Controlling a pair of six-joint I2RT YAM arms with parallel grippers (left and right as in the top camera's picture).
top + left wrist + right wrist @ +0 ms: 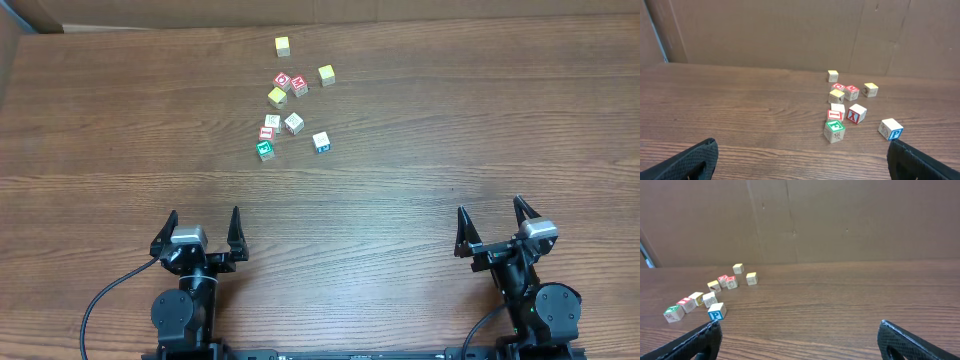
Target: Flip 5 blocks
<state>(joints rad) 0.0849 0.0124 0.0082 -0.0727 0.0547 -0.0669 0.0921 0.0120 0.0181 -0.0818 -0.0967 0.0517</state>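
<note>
- As I judge it, the task is not yet begun: all five blocks [293,123] lie loose on the desk [100,150], with neither arm near them.
- They form a small cluster toward the far side of the desk, slightly to the left.
- The green block [265,150] is nearest the arms, and the red-bordered block [267,132] is just behind it.
- The pale block [272,120] is close behind that one; I cannot tell whether the two touch.
- The red-print block [293,123] sits just to the right of these, tilted on its spot.
- The blue block [321,142] stands a little apart on the right, showing a P on its near side in both wrist views.
- Farther back lie the red cubes [283,80] and yellow cubes [326,74], which I take not to be part of the job.
- The pictures do not show which face counts as flipped, so I count all five flips as still to do.
- The left jaws stand wide, holding and touching nothing, at the near edge of the desk and well apart from the blocks. In the left wrist view the cluster lies ahead and to the right.
- The right jaws also stand wide and empty at the near edge, farther from the cluster. In the right wrist view the cluster lies ahead and far to the left.
</note>
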